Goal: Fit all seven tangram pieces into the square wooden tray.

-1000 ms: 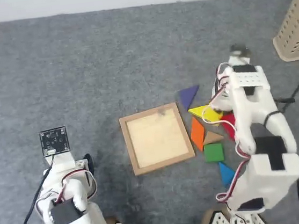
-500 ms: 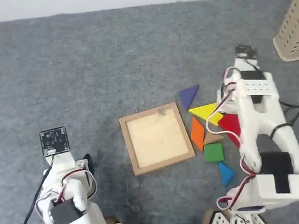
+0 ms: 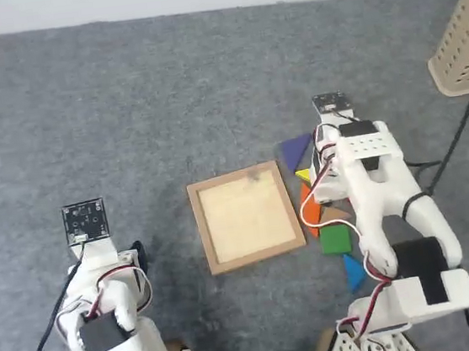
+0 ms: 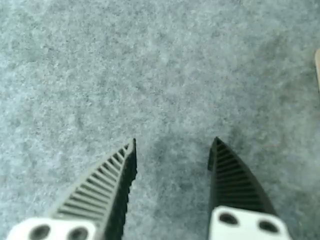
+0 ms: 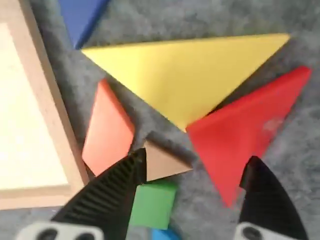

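The square wooden tray (image 3: 246, 216) lies mid-table with nothing in it. Just right of it sit the tangram pieces: a dark blue triangle (image 3: 297, 147), an orange parallelogram (image 3: 309, 209), a tan triangle (image 3: 334, 213), a green square (image 3: 335, 239) and a light blue triangle (image 3: 355, 272). My right arm (image 3: 359, 153) hangs over them. In the right wrist view my right gripper (image 5: 196, 157) is open above the gap between the tan triangle (image 5: 162, 162) and the red triangle (image 5: 245, 132), with the yellow triangle (image 5: 190, 70) beyond. My left gripper (image 4: 172, 150) stands open over bare carpet.
A beige perforated basket (image 3: 465, 39) stands at the far right edge. The left arm (image 3: 102, 275) sits at the front left, well away from the tray. Grey carpet (image 3: 125, 112) covers the table. The tray's rim (image 5: 47, 95) runs beside the orange parallelogram (image 5: 107, 132).
The right arm has swung left over the pieces and now covers the red triangle and most of the yellow one in the high view. The left arm has not moved.
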Controlling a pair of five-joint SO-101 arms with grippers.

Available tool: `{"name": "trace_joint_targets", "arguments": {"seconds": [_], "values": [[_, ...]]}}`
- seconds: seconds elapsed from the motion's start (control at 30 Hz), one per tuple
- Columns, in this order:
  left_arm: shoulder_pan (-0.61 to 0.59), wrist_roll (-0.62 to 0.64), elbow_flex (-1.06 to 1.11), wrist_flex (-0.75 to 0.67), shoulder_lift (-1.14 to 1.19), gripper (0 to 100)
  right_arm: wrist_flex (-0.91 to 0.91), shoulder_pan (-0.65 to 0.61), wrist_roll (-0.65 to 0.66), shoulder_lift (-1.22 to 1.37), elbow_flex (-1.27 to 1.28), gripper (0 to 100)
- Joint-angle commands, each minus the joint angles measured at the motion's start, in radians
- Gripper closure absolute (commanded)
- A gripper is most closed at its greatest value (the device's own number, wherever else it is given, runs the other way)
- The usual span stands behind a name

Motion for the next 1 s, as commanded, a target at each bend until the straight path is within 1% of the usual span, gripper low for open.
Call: {"name": "trace_joint_targets", "arguments": {"seconds": [0.0, 0.17, 0.27, 0.4, 0.5, 0.6, 0.67, 0.87, 0.97], "values": [[0.005, 0.009, -0.005, 0.003, -0.012, 77, -0.005, 0.058, 0.075, -0.07, 0.008, 69.6], [0.005, 0.009, -0.005, 0.003, -0.012, 77, -0.136, 0.074, 0.152, -0.07, 0.117, 69.7], [0.005, 0.009, -0.005, 0.003, -0.012, 77, -0.173, 0.082, 0.153, -0.07, 0.141, 69.8], [0.005, 0.009, -0.005, 0.003, -0.012, 77, -0.205, 0.125, 0.149, -0.068, 0.146, 70.1], [0.005, 0.009, -0.005, 0.003, -0.012, 77, -0.255, 0.156, 0.147, -0.068, 0.163, 75.8], [0.005, 0.009, -0.005, 0.003, -0.012, 77, -0.312, 0.159, 0.152, -0.054, 0.186, 82.1], [0.005, 0.009, -0.005, 0.003, -0.012, 77, -0.323, 0.154, 0.153, -0.031, 0.187, 84.2], [0.005, 0.009, -0.005, 0.003, -0.012, 77, -0.329, 0.157, 0.152, -0.021, 0.184, 85.5], [0.005, 0.009, -0.005, 0.003, -0.012, 77, -0.343, 0.154, 0.152, -0.021, 0.184, 92.8]]}}
